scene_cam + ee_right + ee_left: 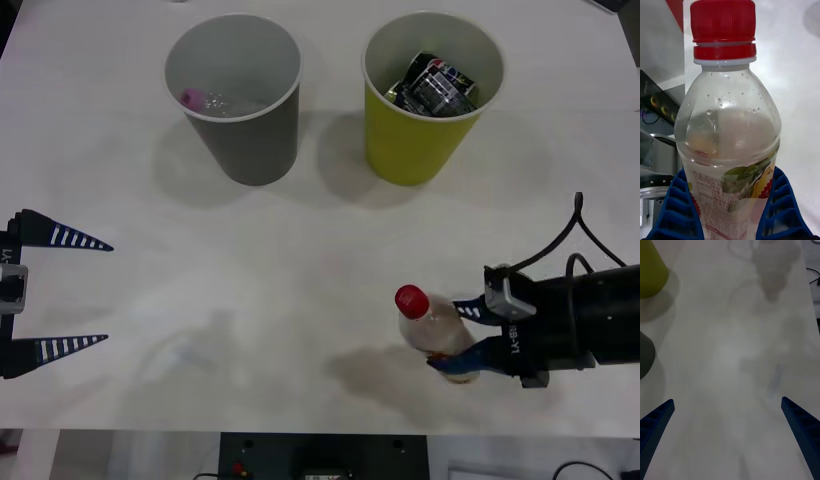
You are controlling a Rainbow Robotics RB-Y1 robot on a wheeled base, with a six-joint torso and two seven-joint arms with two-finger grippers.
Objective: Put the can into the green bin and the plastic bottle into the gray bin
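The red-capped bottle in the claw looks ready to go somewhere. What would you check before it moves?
1. Grip: right claw closed on the plastic bottle, blue fingers on both sides. Ok.
2. Cap on the bottle: ok.
3. Gray bin upright with open mouth: ok, though a pink-capped bottle already lies inside.
4. Cans sit in the green bin: ok.
5. Left claw open at the table's left edge, out of the way: ok.
6. Bottle lifted off the table: ok.
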